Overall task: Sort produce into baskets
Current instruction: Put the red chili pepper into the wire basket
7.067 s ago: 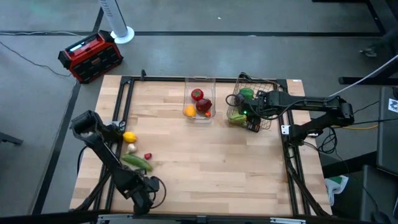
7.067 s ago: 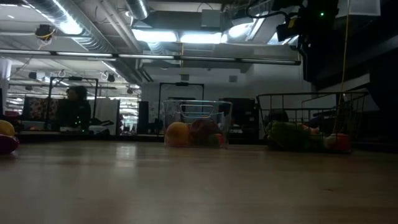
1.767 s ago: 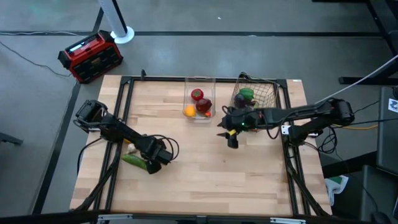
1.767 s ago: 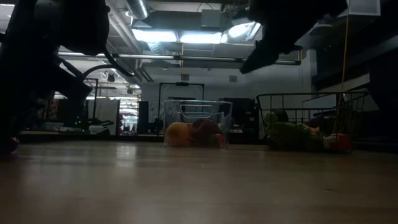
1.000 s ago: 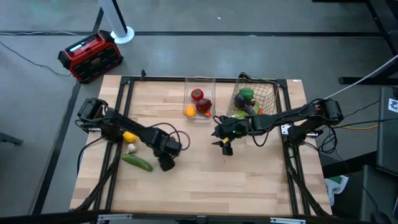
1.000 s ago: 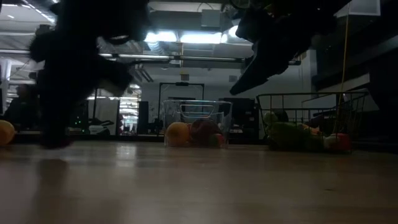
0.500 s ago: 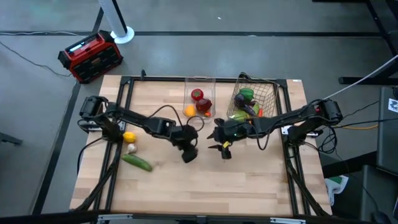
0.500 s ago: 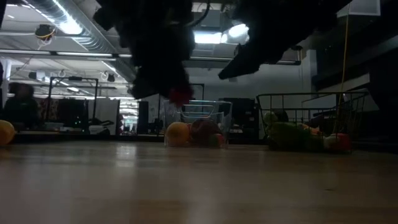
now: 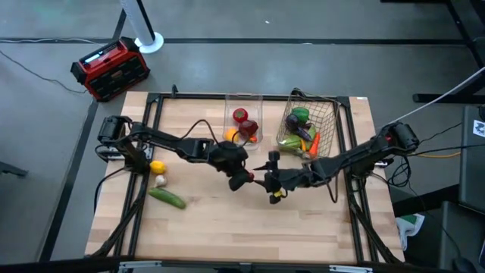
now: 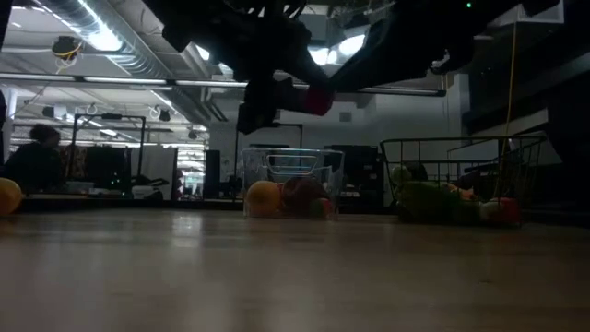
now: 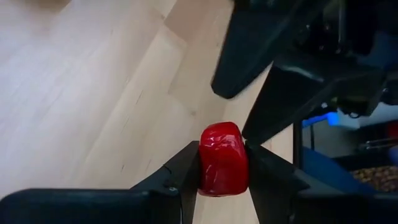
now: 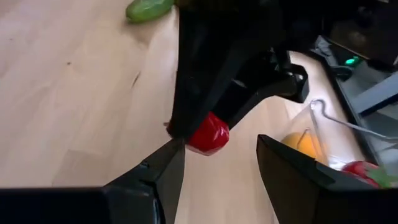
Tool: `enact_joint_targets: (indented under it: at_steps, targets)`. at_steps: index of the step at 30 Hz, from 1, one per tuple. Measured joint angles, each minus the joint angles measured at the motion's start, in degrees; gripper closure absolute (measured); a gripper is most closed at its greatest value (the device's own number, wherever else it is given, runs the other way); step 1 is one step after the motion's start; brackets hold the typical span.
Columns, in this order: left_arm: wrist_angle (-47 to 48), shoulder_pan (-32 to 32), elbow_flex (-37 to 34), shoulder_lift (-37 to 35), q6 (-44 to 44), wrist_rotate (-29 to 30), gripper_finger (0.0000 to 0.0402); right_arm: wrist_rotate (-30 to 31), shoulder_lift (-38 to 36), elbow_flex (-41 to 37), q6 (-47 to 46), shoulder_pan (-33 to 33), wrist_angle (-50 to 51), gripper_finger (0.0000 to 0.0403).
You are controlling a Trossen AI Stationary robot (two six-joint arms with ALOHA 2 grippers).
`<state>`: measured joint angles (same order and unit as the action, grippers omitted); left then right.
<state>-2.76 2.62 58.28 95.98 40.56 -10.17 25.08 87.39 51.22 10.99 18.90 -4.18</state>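
My left gripper (image 9: 248, 181) is shut on a small, glossy red piece of produce (image 11: 222, 158), held above the middle of the table. My right gripper (image 12: 217, 163) faces it from the table's right. It is open, with its fingertips on either side of the red piece (image 12: 208, 134); I cannot tell whether they touch it. The clear bin (image 9: 244, 125) at the far edge holds red and orange fruit. Beside it, the wire basket (image 9: 307, 125) holds green, purple and orange vegetables. A lemon (image 9: 158, 167), a garlic (image 9: 160, 180) and a cucumber (image 9: 167, 198) lie on the table at the left. My left gripper pinches the red piece by two opposite sides (image 11: 202, 163) between its two fingers. The fingers come from the table's left, slanting downward. The piece is lifted clear of the table, as the low view shows (image 10: 318, 100).
A red and black box (image 9: 110, 68) stands on the floor beyond the table's far left corner. Both arms meet over the table's middle. Bare wood lies along the near edge and at the near right.
My left gripper has carried the red piece from near the cucumber toward the table's right and upward, tipping from pointing steeply down to a halfway slant. My right gripper has swung toward the near edge and rolled, so that it now faces the left gripper.
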Motion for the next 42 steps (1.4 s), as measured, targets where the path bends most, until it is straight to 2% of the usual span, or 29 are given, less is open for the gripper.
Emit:
enact_joint_targets:
  at_steps: [11, 28, 37, 42]
  targets:
    - [-5.99, -0.22, 0.02, -0.04, 1.04, -0.27, 0.0284, 6.26, 0.00, 0.00, -0.11, 3.41, -0.48, 0.0205]
    - [-6.95, 0.03, 0.02, -0.04, 1.71, -0.22, 0.0284, 6.25, 0.00, 0.02, -0.19, 3.21, -0.84, 0.0207]
    - [-6.87, 0.17, 0.02, -0.04, 1.79, -0.27, 0.0281, 5.38, 0.00, 0.02, -0.16, 3.21, -0.86, 0.0268]
    - [-7.17, 0.10, 0.02, -0.04, 1.88, -1.93, 0.0246, 5.28, 0.00, 0.04, -0.19, 3.21, -1.02, 0.0273]
